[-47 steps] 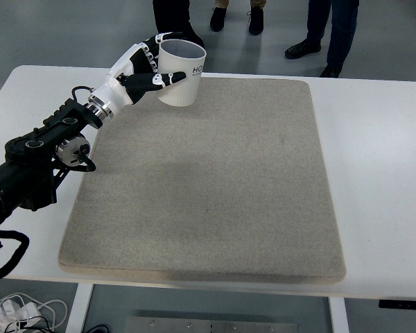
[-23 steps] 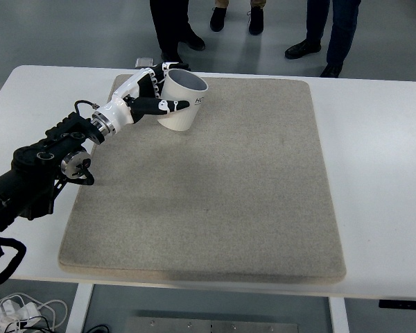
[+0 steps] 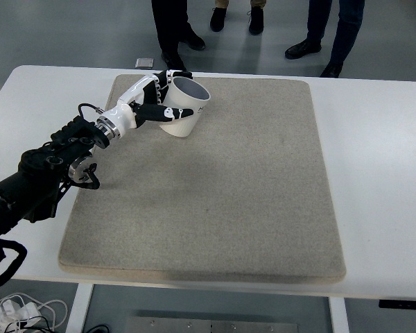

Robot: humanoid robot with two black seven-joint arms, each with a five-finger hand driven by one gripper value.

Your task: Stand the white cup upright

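White table (image 3: 374, 173) fills most of the room's foreground, set on a grey floor, and carries a large grey-beige felt mat (image 3: 215, 187) that covers its middle.

White cup (image 3: 184, 106): located at the mat's far left corner. It is tilted, with its mouth facing up and toward the right. Its lower edge is on or just above the mat; I cannot tell whether it touches. The interior visible through the mouth is dark grey, and nothing can be seen in it. Dark lettering on the side wall is too small to read.

Left hand (image 3: 152, 104): white with black segments, closed around the cup. Thumb lies across the near side of the cup wall, and the remaining fingers (image 3: 168, 75) wrap the far side near the rim. Grip is firm contact on both sides, with the cup held between them.

Left arm (image 3: 48, 166): black, enters from the left edge and extends diagonally over the table's left margin and the mat's left border to the wrist.

Right arm and hand: not visible from the head view.

Small flat grey object (image 3: 144, 62): lies on the floor just beyond the table's far edge, behind the hand. I cannot identify it.

Persons: legs and dark shoes (image 3: 304, 48) of several people stand on the floor past the far edge, well apart from the cup.

Cables (image 3: 14, 312): white, bundled on the floor below the table's near left corner.
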